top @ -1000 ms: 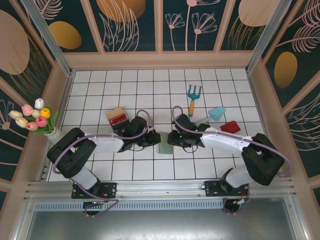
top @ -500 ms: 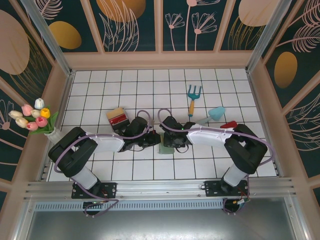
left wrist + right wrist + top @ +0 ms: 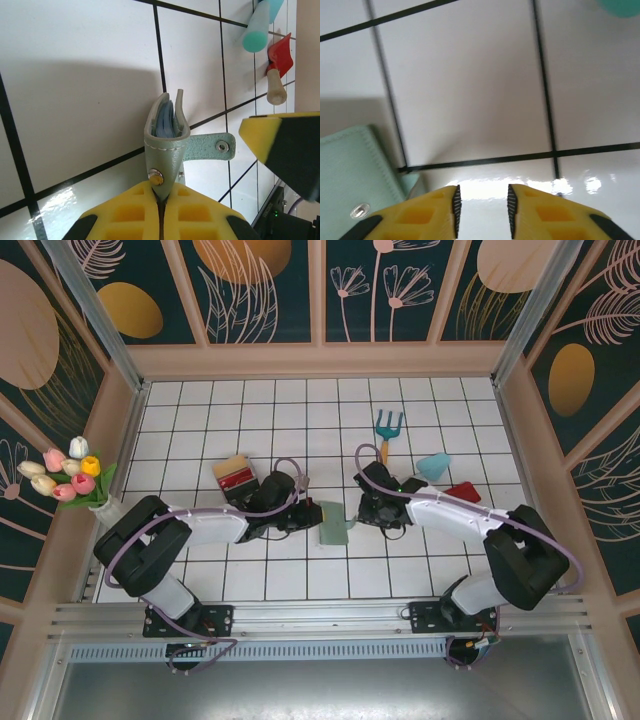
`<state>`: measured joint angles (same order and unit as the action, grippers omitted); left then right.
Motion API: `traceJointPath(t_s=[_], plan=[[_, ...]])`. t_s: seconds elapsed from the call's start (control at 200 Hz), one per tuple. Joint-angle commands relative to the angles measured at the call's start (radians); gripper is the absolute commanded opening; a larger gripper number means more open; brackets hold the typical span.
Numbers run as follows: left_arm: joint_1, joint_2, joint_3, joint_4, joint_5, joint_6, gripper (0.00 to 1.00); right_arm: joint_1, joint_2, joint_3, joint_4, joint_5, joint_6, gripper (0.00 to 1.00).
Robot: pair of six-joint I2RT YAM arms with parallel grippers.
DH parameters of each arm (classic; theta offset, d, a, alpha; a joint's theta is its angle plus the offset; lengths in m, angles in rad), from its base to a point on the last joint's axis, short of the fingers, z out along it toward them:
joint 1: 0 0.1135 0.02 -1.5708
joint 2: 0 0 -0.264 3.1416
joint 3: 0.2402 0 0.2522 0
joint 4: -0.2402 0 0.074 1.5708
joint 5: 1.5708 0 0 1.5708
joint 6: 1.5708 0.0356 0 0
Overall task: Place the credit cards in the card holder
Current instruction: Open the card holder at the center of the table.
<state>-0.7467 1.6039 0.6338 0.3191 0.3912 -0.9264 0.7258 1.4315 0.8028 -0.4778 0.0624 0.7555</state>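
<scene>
The grey-green card holder (image 3: 334, 523) stands on its fold edge, partly spread, with blue-grey pockets (image 3: 165, 120) showing inside. My left gripper (image 3: 308, 517) is shut on its lower edge (image 3: 161, 192), beside a metal snap. The holder's strap (image 3: 210, 146) sticks out to the right. My right gripper (image 3: 368, 514) hovers just right of the holder, open with nothing between its fingers (image 3: 482, 210); the holder's corner (image 3: 355, 167) lies at its lower left. The credit cards (image 3: 237, 476), red and tan, lie stacked behind the left arm.
A blue garden rake (image 3: 387, 432), a teal scoop (image 3: 433, 466) and a red trowel (image 3: 462, 493) lie behind the right arm. A tulip bunch (image 3: 65, 475) sits at the left wall. Open white tiles lie toward the back and front.
The right gripper, close over the card holder half a second ago, has drawn back to the right. The left gripper has kept its grip and place.
</scene>
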Motion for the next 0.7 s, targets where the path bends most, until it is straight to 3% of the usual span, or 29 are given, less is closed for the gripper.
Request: traceJointPath(t_s=[0.0, 0.13, 0.335, 0.415, 0.57, 0.696], plan=[[0.003, -0.004, 0.006, -0.032, 0.005, 0.031, 0.00, 0.000, -0.017, 0.007, 0.089, -0.129, -0.003, 0.40], [0.004, -0.004, 0.006, -0.028, 0.006, 0.030, 0.00, 0.002, 0.038, 0.030, 0.114, -0.170, -0.013, 0.52], [0.004, 0.005, 0.011, -0.026, 0.014, 0.031, 0.00, 0.008, 0.124, 0.042, 0.121, -0.216, -0.035, 0.53], [0.004, 0.006, 0.012, -0.029, 0.011, 0.030, 0.00, 0.019, 0.131, 0.040, 0.099, -0.189, -0.036, 0.41], [0.003, 0.002, 0.015, -0.044, 0.002, 0.028, 0.00, 0.006, 0.083, -0.011, 0.111, -0.185, -0.038, 0.09], [0.003, -0.006, 0.011, -0.063, -0.016, 0.034, 0.10, 0.004, 0.032, -0.027, 0.120, -0.188, -0.035, 0.00]])
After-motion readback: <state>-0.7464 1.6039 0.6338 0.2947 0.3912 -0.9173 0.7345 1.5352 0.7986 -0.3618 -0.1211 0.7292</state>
